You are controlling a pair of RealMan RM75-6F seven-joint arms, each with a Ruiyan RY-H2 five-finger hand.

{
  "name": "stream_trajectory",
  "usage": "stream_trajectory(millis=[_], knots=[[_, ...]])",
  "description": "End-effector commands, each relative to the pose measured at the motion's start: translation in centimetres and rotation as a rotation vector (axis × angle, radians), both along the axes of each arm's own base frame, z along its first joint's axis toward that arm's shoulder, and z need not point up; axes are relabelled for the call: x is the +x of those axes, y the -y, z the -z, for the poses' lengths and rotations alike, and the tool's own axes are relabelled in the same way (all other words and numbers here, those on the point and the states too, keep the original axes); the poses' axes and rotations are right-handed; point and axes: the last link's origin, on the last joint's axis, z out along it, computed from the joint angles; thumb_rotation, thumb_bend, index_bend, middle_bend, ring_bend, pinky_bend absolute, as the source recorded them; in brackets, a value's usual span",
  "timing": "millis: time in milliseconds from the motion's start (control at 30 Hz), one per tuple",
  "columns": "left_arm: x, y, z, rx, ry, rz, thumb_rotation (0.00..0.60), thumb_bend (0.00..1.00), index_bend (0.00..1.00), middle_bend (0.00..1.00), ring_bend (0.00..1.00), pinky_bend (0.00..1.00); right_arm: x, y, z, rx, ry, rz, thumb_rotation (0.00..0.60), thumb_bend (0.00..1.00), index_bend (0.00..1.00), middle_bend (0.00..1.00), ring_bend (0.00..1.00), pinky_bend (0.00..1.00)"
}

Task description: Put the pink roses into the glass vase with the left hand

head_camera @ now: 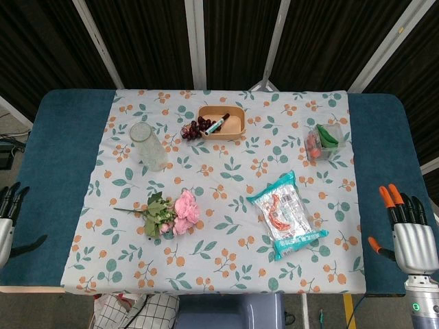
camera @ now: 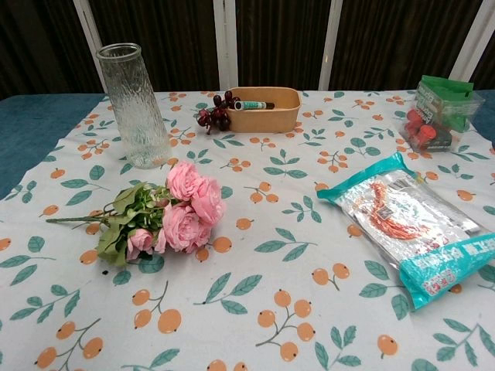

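The roses are lying flat on the cloth, blooms toward the right and stems pointing left, with nothing touching them. The vase is standing upright behind the roses and a little to their left, near but apart from them. Further back from the vase, to its right, a tan tray is holding a marker, and dark grapes are sitting against the tray's left end. To the right of the roses, well apart, a snack bag is lying flat. Far right of the vase, a clear box is showing red and green contents. The left hand is hanging off the table's left edge, well away from the roses, fingers spread and holding nothing. The right hand is hovering off the right edge, beyond the bag, fingers apart and likewise holding nothing.
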Motion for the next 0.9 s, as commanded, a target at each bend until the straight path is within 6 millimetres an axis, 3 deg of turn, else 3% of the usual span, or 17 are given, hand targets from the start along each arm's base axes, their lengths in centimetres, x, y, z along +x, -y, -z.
stream_trajectory(millis=[33, 533, 900], knots=[[0.0, 0.0, 0.0, 0.0, 0.002, 0.0, 0.6, 0.22, 0.08, 0.0, 0.0, 0.16, 0.0, -0.1, 0.0, 0.002, -0.002, 0.002, 0.6, 0.21, 0.0, 0.0, 0.0, 0.02], [0.4, 0.2, 0.5, -0.021, 0.01, 0.009, 0.6, 0.18, 0.06, 0.0, 0.0, 0.16, 0.0, -0.3, 0.0, 0.007, -0.001, 0.016, 0.6, 0.21, 0.0, 0.0, 0.0, 0.02], [2.0, -0.3, 2.6, -0.142, 0.062, 0.013, 0.6, 0.15, 0.04, 0.0, 0.0, 0.16, -0.2, -0.3, -0.2, 0.007, 0.027, 0.031, 0.6, 0.21, 0.0, 0.0, 0.0, 0.02]])
